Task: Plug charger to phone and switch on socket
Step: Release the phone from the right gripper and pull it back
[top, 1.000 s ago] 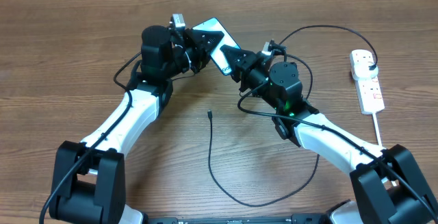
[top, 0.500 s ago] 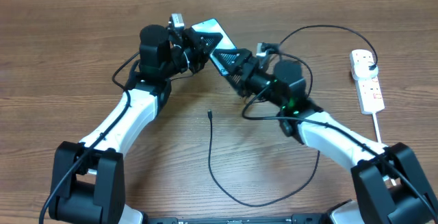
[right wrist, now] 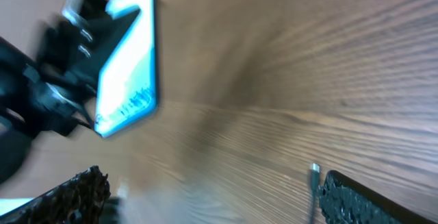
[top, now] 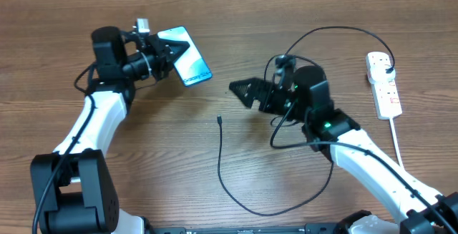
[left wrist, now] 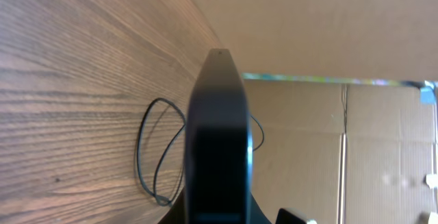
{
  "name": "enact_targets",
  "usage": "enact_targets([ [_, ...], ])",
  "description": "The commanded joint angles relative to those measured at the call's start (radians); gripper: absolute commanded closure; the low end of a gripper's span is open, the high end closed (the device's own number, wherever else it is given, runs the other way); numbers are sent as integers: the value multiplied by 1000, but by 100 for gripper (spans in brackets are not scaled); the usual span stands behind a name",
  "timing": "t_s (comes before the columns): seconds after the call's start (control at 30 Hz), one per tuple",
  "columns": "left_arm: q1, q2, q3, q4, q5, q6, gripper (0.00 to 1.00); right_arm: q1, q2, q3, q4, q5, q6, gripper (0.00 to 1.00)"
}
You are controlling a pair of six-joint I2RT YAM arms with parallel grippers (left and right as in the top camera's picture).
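Phone in left pincer's grip, screen-up overhead, edge-on from its wrist; right pincer wide, empty.

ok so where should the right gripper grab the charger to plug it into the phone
Probably on the charger just behind its connector tip, coming down from above with the jaws across the cable. That end lies straight and free on the table, and the open right gripper is close by.

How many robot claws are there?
2. The left claw grips the phone at upper left. The right claw hangs open mid-table, near the black cable tip. None seem hidden.
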Motion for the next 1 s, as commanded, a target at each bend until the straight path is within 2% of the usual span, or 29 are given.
enact_targets([
  [0.0,25,-21,24,10,118,94,95,76,-13,2,-51,186,-166,0],
  [0.27,30,36,24,22,173,55,95,261,39,2,-56,526,-240,0],
  [0.33,30,55,24,22,190,55,95,274,65,2,-52,532,-260,1],
  [0.67,29,78,24,40,180,40,96,348,210,2,39,577,-314,19],
  [0.97,29,78,24,40,179,40,96,388,343,3,79,599,-314,25],
])
